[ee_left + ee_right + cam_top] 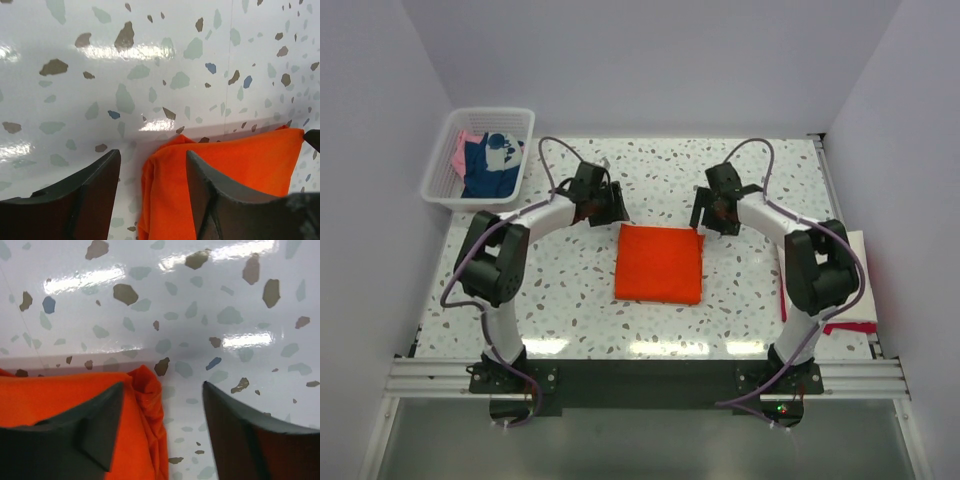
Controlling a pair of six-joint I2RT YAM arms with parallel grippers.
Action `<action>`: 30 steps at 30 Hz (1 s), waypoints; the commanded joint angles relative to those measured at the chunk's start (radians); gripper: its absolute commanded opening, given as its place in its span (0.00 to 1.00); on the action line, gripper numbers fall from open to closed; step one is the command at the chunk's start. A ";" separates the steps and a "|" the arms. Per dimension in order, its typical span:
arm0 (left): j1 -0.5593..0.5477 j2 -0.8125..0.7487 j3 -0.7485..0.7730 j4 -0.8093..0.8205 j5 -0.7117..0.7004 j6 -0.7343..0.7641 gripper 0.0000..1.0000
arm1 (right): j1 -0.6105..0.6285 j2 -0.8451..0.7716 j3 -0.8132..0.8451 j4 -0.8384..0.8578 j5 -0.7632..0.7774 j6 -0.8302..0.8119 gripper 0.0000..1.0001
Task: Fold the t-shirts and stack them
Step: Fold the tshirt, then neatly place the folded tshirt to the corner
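The bright orange t-shirt (659, 263) lies folded into a neat rectangle in the middle of the speckled table. My left gripper (605, 210) hangs open just above its far left corner; in the left wrist view the orange corner (170, 175) lies between the spread fingers (85, 190). My right gripper (712, 213) hangs open above its far right corner; in the right wrist view the bunched corner (147, 390) sits between the fingers (90, 425). Neither gripper holds cloth. Pink and navy shirts (485, 160) lie in the basket.
A white plastic mesh basket (444, 178) stands at the back left corner. A white and red cloth (860, 285) lies on the table's right edge beside the right arm. Walls close the table at the back and sides.
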 commanded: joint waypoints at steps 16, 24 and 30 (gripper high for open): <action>-0.087 -0.316 -0.206 0.056 0.032 0.015 0.62 | -0.064 -0.406 -0.419 0.185 -0.110 0.110 0.99; -0.235 -0.261 -0.287 0.163 0.086 -0.045 0.59 | 0.072 -0.388 -0.493 0.297 -0.098 0.147 0.96; -0.259 -0.226 -0.306 0.182 0.095 -0.047 0.57 | 0.097 -0.278 -0.472 0.362 -0.090 0.144 0.89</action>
